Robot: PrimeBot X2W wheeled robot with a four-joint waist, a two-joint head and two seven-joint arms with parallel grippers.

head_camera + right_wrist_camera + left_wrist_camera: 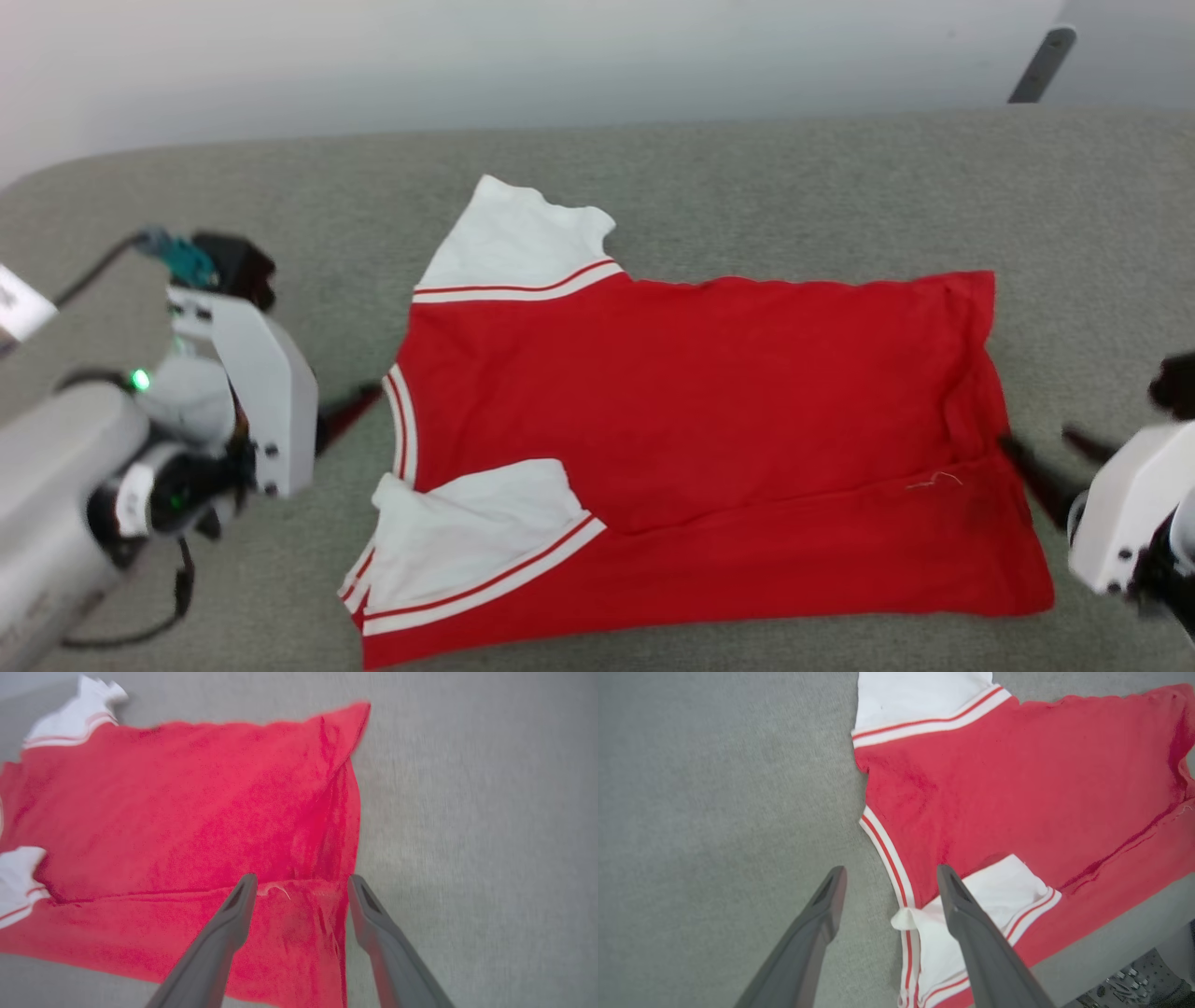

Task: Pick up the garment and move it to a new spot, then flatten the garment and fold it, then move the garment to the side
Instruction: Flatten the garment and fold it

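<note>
L gripper (pixel 891 872) at 9 o'clock, fingers wide apart, empty, by garment (pixel 691 392) collar; R gripper (pixel 302 879) at 3 o'clock, likewise, over hem.

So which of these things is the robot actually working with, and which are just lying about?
Part of the job:
- garment, red and white, partly folded
- left end effector and right end effector, both open, holding nothing

Just there:
- grey surface underneath
- dark bar at the back

Garment (pixel 709 411) — matt red cloth; table (pixel 747 168) — coarse grey fabric.
</note>
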